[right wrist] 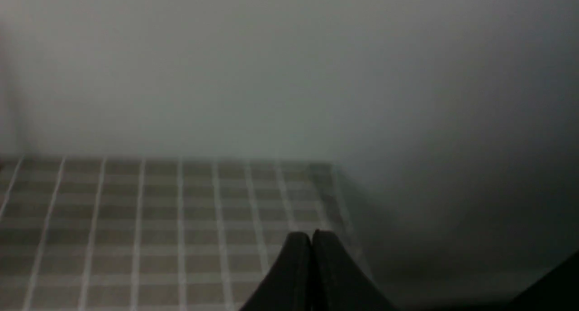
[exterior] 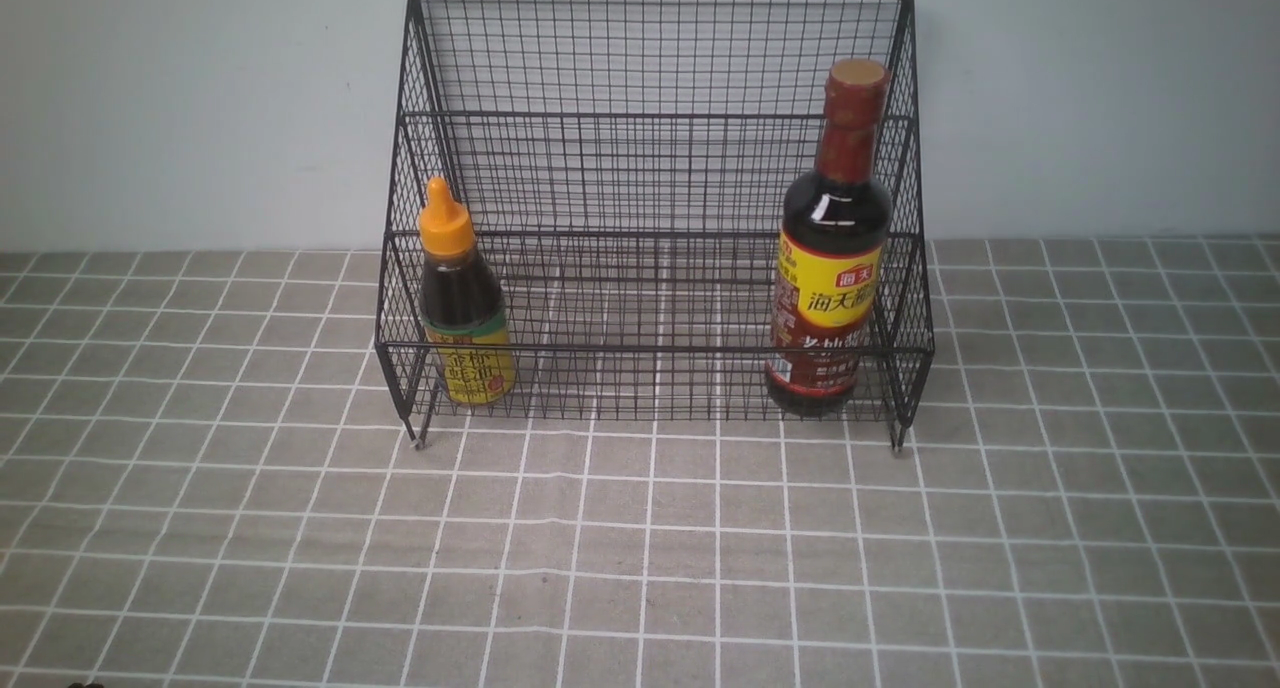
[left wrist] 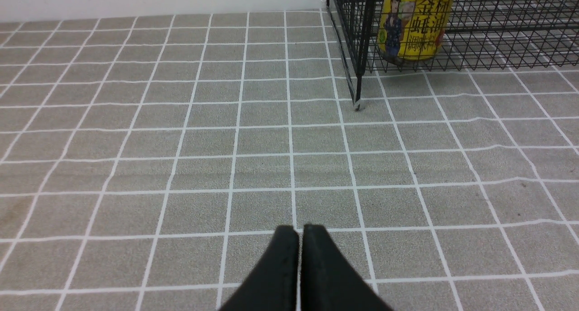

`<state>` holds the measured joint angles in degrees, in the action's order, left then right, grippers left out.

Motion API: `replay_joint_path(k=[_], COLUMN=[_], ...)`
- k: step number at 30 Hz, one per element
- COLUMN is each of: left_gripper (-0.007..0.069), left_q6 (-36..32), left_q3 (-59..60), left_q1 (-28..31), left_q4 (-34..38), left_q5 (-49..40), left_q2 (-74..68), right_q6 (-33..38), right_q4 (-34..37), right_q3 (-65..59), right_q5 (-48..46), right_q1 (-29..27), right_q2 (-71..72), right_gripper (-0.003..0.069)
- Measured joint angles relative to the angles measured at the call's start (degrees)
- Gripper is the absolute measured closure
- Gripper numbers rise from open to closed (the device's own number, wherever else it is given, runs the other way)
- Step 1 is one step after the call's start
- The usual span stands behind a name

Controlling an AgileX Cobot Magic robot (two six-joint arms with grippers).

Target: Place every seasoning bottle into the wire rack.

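The black wire rack (exterior: 655, 168) stands at the back of the table against the wall. The small squat bottle (exterior: 462, 303) with the orange pointed cap stands upright in the rack's lower step at its left end. The taller bottle (exterior: 832, 258) with the brown-red cap stands upright in the lower step at the right end. Neither gripper shows in the front view. In the left wrist view my left gripper (left wrist: 300, 232) is shut and empty, low over the cloth, well short of the rack's front left foot (left wrist: 357, 104) and the small bottle (left wrist: 414, 24). My right gripper (right wrist: 312, 236) is shut and empty.
A grey cloth with white grid lines (exterior: 640, 548) covers the table. A pale wall (exterior: 200, 98) rises right behind the rack. The right wrist view is dim and shows the cloth's edge (right wrist: 334, 198) with the wall beyond.
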<state>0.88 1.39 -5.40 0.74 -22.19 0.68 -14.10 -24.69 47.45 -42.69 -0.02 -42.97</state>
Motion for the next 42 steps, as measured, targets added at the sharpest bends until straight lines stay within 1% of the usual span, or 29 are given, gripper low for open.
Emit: replay_joint_path(k=[1, 2, 3, 4, 5, 6, 7, 9, 10, 11, 12, 13, 14, 15, 16, 17, 18, 21, 23, 24, 25, 27, 28, 30, 35, 42], left_gripper=[0.0631, 0.0631, 0.0631, 0.0631, 0.0631, 0.0631, 0.0631, 0.0631, 0.0631, 0.0631, 0.0631, 0.0631, 0.0631, 0.0631, 0.0631, 0.0631, 0.0631, 0.0631, 0.0631, 0.0631, 0.0631, 0.0631, 0.0631, 0.0631, 0.0631, 0.0631], left_q6=[0.0, 0.0, 0.0, 0.0, 0.0, 0.0, 0.0, 0.0, 0.0, 0.0, 0.0, 0.0, 0.0, 0.0, 0.0, 0.0, 0.0, 0.0, 0.0, 0.0, 0.0, 0.0, 0.0, 0.0, 0.0, 0.0], left_q3=[0.0, 0.0, 0.0, 0.0, 0.0, 0.0, 0.0, 0.0, 0.0, 0.0, 0.0, 0.0, 0.0, 0.0, 0.0, 0.0, 0.0, 0.0, 0.0, 0.0, 0.0, 0.0, 0.0, 0.0, 0.0, 0.0], left_q1=[0.0, 0.0, 0.0, 0.0, 0.0, 0.0, 0.0, 0.0, 0.0, 0.0, 0.0, 0.0, 0.0, 0.0, 0.0, 0.0, 0.0, 0.0, 0.0, 0.0, 0.0, 0.0, 0.0, 0.0, 0.0, 0.0], left_q4=[0.0, 0.0, 0.0, 0.0, 0.0, 0.0, 0.0, 0.0, 0.0, 0.0, 0.0, 0.0, 0.0, 0.0, 0.0, 0.0, 0.0, 0.0, 0.0, 0.0, 0.0, 0.0, 0.0, 0.0, 0.0, 0.0], left_q5=[0.0, 0.0, 0.0, 0.0, 0.0, 0.0, 0.0, 0.0, 0.0, 0.0, 0.0, 0.0, 0.0, 0.0, 0.0, 0.0, 0.0, 0.0, 0.0, 0.0, 0.0, 0.0, 0.0, 0.0, 0.0, 0.0], left_q2=[0.0, 0.0, 0.0, 0.0, 0.0, 0.0, 0.0, 0.0, 0.0, 0.0, 0.0, 0.0, 0.0, 0.0, 0.0, 0.0, 0.0, 0.0, 0.0, 0.0, 0.0, 0.0, 0.0, 0.0, 0.0, 0.0], right_q6=[3.7, 7.7, 8.5, 12.1, 15.2, 18.0, 22.6, 24.6, 27.2, 27.6, 30.4, 32.4, 33.4, 34.1, 37.1, 37.5, 40.7, 44.0, 45.3, 48.2, 48.5, 52.5, 52.8, 55.9, 58.1, 58.2], right_q4=[6.9, 12.0, 14.4, 19.0, 25.5, 29.5, 38.0, 42.4, 47.1, 47.8, 52.9, 56.0, 58.4, 58.9, 63.1, 63.4, 66.3, 68.5, 68.6, 68.4, 68.4, 67.5, 67.3, 65.6, 65.4, 65.4], right_q3=[-0.3, -0.4, -0.4, -0.4, -0.5, -0.5, -0.5, -0.5, -0.5, -0.5, -0.5, -0.5, -0.5, -0.5, -0.5, -0.5, -0.5, -0.5, -0.5, -0.5, -0.5, -0.5, -0.5, -0.5, -0.5, -0.5], right_q5=[-1.8, -3.1, -3.3, -3.8, -4.0, -4.0, -2.9, -1.4, 0.5, 1.3, 4.3, 6.2, 7.7, 8.0, 10.6, 10.9, 12.9, 14.0, 14.2, 14.4, 14.4, 14.5, 14.6, 15.6, 17.0, 16.6], right_q1=[0.0, 0.0, 0.0, 0.0, 0.0, 0.0, 0.0, 0.0, 0.0, 0.0, 0.0, 0.0, 0.0, 0.0, 0.0, 0.0, 0.0, 0.0, 0.0, 0.1, 0.1, 1.0, 1.0, 1.2, 1.2, 1.2], right_q2=[0.3, 0.4, 0.4, 0.4, 0.4, 0.5, 1.2, 2.0, 3.0, 3.1, 4.4, 5.2, 6.0, 6.1, 7.8, 7.9, 9.6, 11.6, 12.5, 13.9, 13.9, 15.4, 15.6, 16.0, 16.2, 16.2], right_gripper=[0.067, 0.067, 0.067, 0.067, 0.067, 0.067, 0.0671, 0.067, 0.067, 0.067, 0.067, 0.067, 0.067, 0.067, 0.067, 0.067, 0.067, 0.067, 0.067, 0.067, 0.067, 0.067, 0.067, 0.067, 0.067, 0.067])
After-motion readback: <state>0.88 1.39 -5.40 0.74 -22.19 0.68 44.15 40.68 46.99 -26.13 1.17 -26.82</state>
